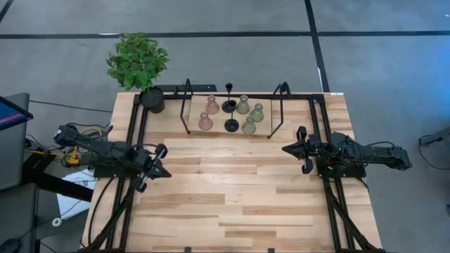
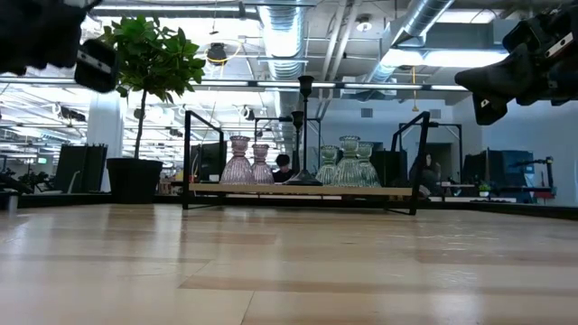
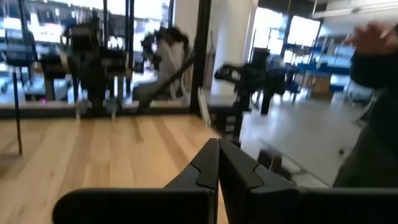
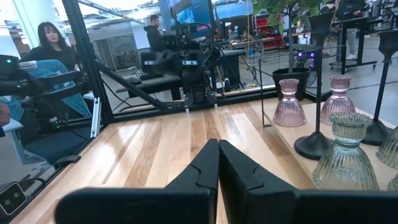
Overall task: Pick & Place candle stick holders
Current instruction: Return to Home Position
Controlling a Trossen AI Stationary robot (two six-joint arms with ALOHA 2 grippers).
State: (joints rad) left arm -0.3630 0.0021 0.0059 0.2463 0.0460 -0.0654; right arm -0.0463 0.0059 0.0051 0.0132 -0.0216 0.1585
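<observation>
The candle stick holders stand on their bases in a cluster at the table's far middle. There are two pink glass ones (image 1: 212, 105) (image 1: 205, 121), two black thin-stemmed ones (image 1: 229, 105) (image 1: 231, 125) and three green glass ones (image 1: 249, 126). The right wrist view shows a pink one (image 4: 290, 102), a green one (image 4: 346, 152) and a black base (image 4: 317, 144). My left gripper (image 1: 166, 172) (image 3: 217, 168) is shut and holds nothing, at the table's left side. My right gripper (image 1: 285, 148) (image 4: 219, 165) is shut and holds nothing, at the right side. Both hang above the tabletop.
Two tall black wire frames (image 1: 187, 105) (image 1: 280, 109) flank the holders, which stand on a low wooden platform (image 2: 298, 190). A black pot with a green plant (image 1: 138, 62) stands at the far left corner. People show in the room beyond the table (image 4: 50, 43) (image 3: 373, 37).
</observation>
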